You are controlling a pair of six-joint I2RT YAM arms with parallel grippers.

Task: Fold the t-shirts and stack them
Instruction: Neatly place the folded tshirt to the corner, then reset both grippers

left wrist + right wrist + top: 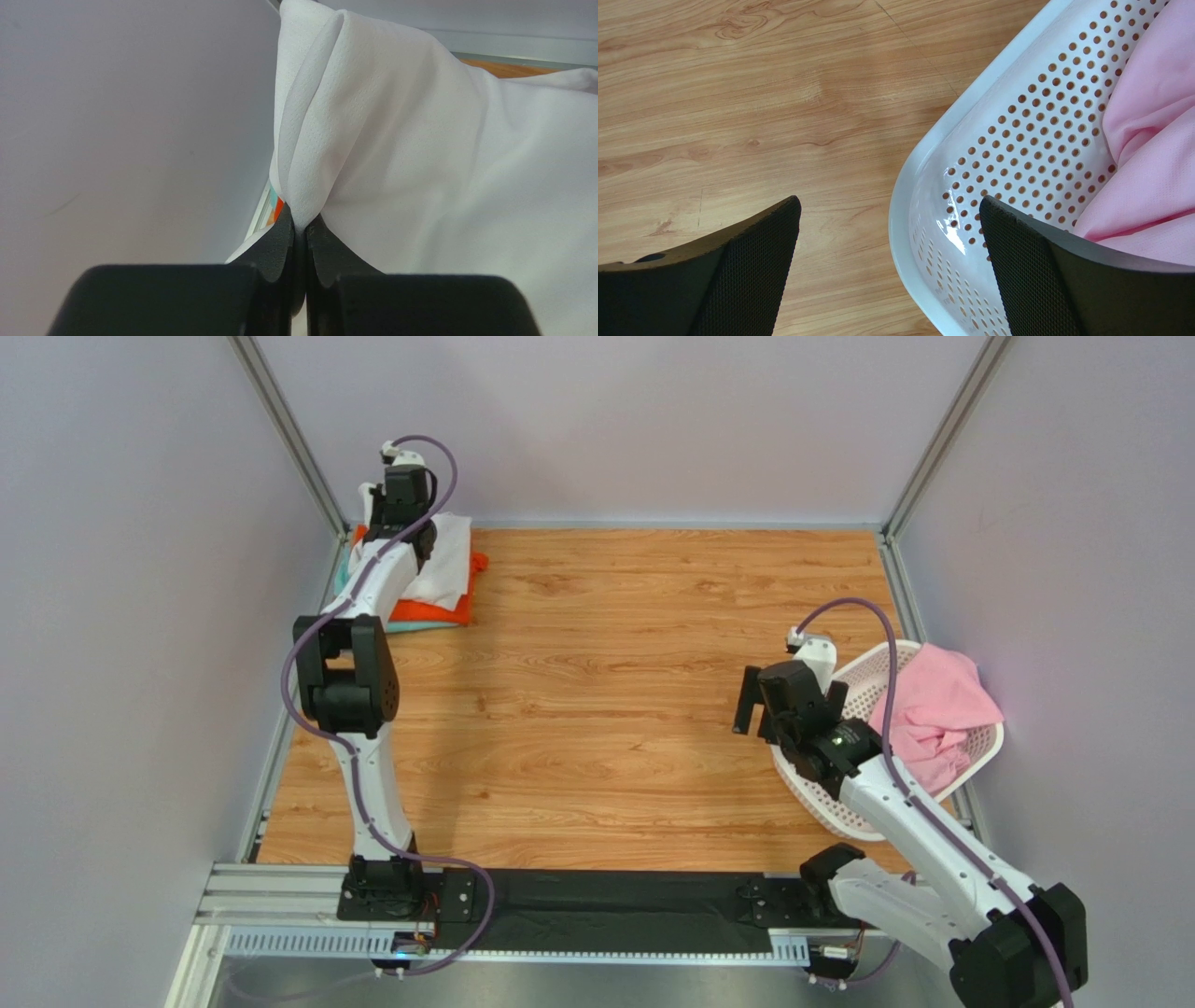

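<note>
White t-shirt (449,560) sits on top of the pile in the far left corner of the table (631,686), over an orange t-shirt (442,612). A thin teal t-shirt (400,627) edge shows at the pile's near side. Pink t-shirt (933,703) lies bunched in the white basket (985,749) at the right edge.

Left arm is stretched far forward along the left side, elbow raised, wrist tipped well toward horizontal over the pile. Left gripper (302,224) is clenched on a ridge of the white t-shirt (421,140), the cloth rising in a fold from between the fingertips. Right arm is bent, wrist held low beside the basket. Right gripper (889,203) is spread wide with nothing between the pads, one finger over bare wood, the other over the basket's (990,140) perforated wall, close to the pink t-shirt (1151,140).

From above, the left fingertips are hidden by the wrist and the cloth. Most of the orange and teal shirts is covered; in the left wrist view only a sliver of colour shows by the frame rail. The white shirt's neck label can't be made out. The basket's near side is behind the right arm.

Pile is tight against the back-left corner post and wall. Basket hangs past the table's right rail. The wide middle of the table between pile and basket is bare wood.
</note>
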